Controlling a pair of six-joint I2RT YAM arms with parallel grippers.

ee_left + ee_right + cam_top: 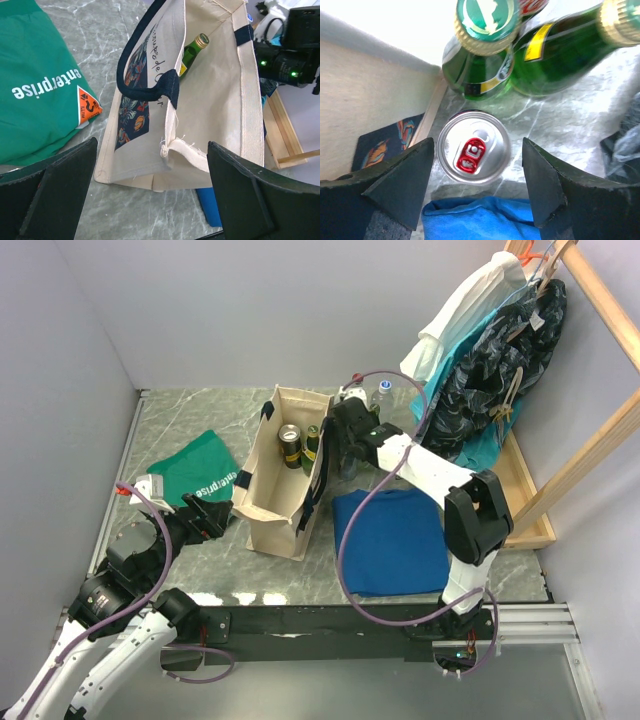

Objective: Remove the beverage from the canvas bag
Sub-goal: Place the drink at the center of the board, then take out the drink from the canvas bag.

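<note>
The cream canvas bag point(283, 480) with navy handles stands open mid-table. Inside it are a can point(290, 444) and a green bottle point(311, 447); the bottle's gold cap shows in the left wrist view point(200, 41). My right gripper point(349, 445) is open just right of the bag, directly above a silver can with a red tab point(474, 147) that stands on the table outside the bag; the jaws stand wide on either side of it without touching. My left gripper point(212, 516) is open and empty, facing the bag's near end point(200, 125).
Two green bottles point(481, 50) point(560, 55) are on the table beyond the silver can. A folded blue cloth point(392, 540) lies right of the bag, a green cloth with white lettering point(200, 475) left of it. Clear bottles point(383, 395) and hanging clothes point(490, 350) are at the back right.
</note>
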